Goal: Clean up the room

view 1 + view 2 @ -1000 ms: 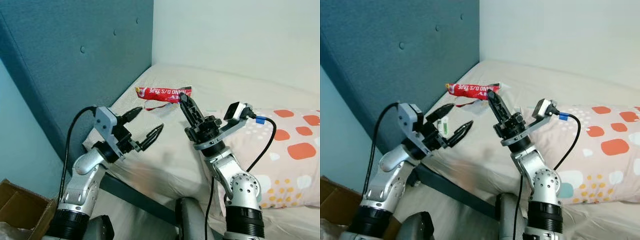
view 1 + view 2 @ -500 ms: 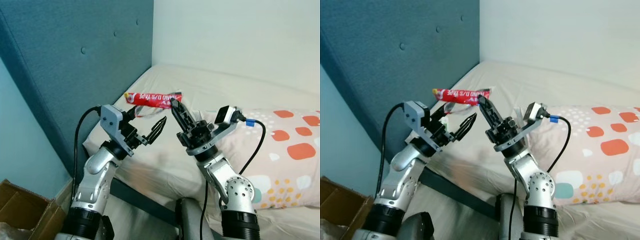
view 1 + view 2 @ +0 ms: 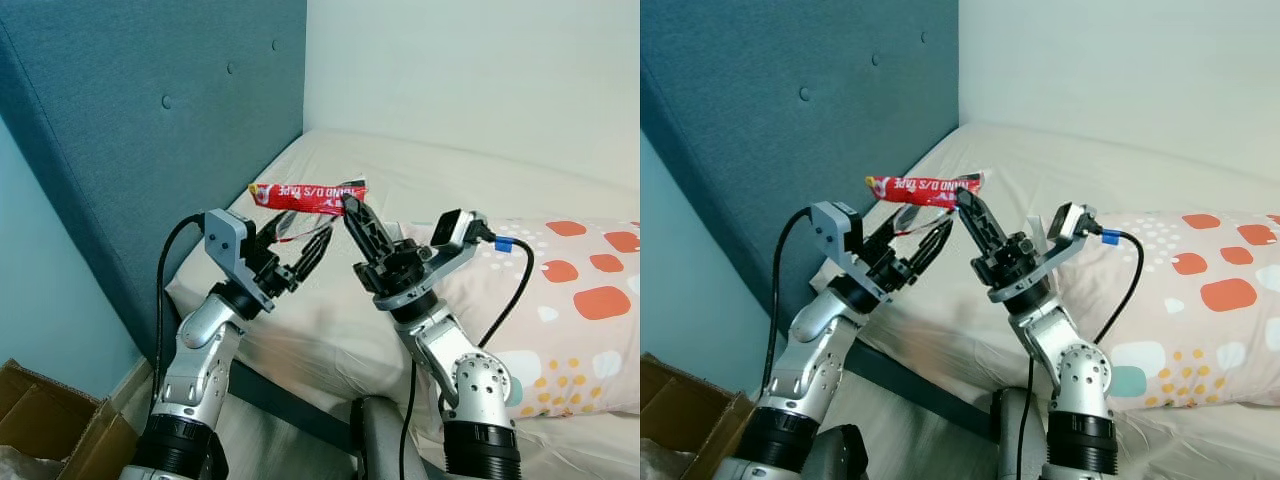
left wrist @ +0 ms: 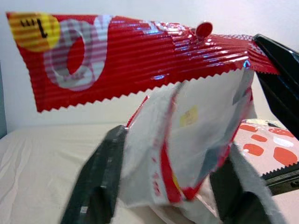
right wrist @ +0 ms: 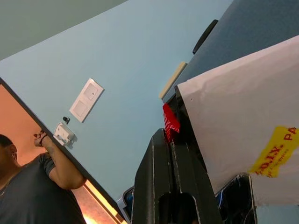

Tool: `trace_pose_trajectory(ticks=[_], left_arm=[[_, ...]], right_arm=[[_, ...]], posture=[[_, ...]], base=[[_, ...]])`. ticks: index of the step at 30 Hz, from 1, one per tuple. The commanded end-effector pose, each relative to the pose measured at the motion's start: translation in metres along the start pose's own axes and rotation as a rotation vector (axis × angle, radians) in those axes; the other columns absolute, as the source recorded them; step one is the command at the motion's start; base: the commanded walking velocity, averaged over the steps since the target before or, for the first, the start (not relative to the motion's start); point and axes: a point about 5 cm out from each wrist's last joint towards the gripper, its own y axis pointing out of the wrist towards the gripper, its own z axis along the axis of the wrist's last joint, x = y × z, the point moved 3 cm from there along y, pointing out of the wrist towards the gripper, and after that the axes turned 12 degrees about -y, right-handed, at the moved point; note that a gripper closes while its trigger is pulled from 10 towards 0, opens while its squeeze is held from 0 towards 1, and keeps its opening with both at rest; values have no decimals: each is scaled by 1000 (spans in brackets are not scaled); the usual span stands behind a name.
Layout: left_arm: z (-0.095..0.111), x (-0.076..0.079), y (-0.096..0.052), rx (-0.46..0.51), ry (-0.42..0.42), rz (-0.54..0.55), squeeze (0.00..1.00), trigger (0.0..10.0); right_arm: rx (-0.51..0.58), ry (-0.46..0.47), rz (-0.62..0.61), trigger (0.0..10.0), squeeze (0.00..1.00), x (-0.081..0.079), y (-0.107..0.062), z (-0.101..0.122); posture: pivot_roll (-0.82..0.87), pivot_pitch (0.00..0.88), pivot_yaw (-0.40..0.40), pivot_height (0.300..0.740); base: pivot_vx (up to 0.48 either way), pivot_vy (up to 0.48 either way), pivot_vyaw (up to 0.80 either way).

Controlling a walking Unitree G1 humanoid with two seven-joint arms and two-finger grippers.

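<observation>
A red and white tape wrapper (image 3: 305,193) hangs in the air above the bed, level and stretched out to my left. My right gripper (image 3: 350,206) is shut on its right end; the right wrist view shows the red edge (image 5: 170,123) pinched between the black fingers (image 5: 159,182). My left gripper (image 3: 295,243) is open just under the wrapper. In the left wrist view the wrapper's white hanging flap (image 4: 196,135) lies between the two fingers (image 4: 96,186), which stand either side of it.
The bed (image 3: 440,170) has a beige sheet, and a pillow with orange spots (image 3: 580,300) lies on the right. A teal padded headboard (image 3: 150,120) rises on the left. A cardboard box (image 3: 40,430) sits on the floor at lower left. A person (image 5: 28,186) stands by a doorway.
My left gripper has risen and reached further toward the wrapper, so its fingers now straddle the hanging flap. The right gripper and wrapper have stayed almost still.
</observation>
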Motion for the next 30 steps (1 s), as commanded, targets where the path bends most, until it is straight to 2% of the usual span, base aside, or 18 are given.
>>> trace_pose_trajectory(ticks=[1,9,16,17,20,21,22,23,25,26,30], left_arm=[[-1,0,3,5,-10,0,0,0],[3,-2,5,25,-12,10,0,0],[3,-4,6,29,-13,11,0,0],[3,-4,6,29,-12,12,0,0],[3,-5,6,29,-11,13,0,0],[4,-5,6,29,-10,15,0,0],[4,-5,6,29,-10,15,0,0],[4,-7,7,31,-8,18,0,0],[4,-7,7,31,-8,18,0,0],[4,-7,7,32,-6,21,0,0],[4,-11,6,30,-1,37,0,0]], right_arm=[[5,19,2,0,0,-1,1,-5],[-1,26,-2,0,0,-1,1,-8],[-29,-26,-26,0,0,3,0,-11],[-42,-49,-42,2863,0,5,0,-13],[-51,-65,-52,2863,0,6,0,-14],[-61,-84,-72,10000,0,10,0,-15],[-61,-84,-72,10000,0,10,0,-15],[-57,-120,-105,10000,51,16,-2,-14],[-57,-120,-105,10000,51,16,-2,-14],[-49,-141,-129,10000,1000,20,-3,-12],[-27,-165,-171,10000,1000,27,-5,-7]], posture=[[-109,73,-56,555],[-111,70,-58,555],[-110,68,-57,555],[-110,67,-56,555],[-109,67,-56,555],[-109,66,-56,555],[-109,66,-56,555],[-107,60,-56,555],[-107,60,-56,555],[-107,56,-55,555],[-106,51,-54,555]], base=[[0,0,0],[0,0,0],[0,0,0],[0,0,0],[0,0,0],[0,0,0],[0,0,0],[0,0,0],[0,0,0],[0,0,0],[0,0,0]])
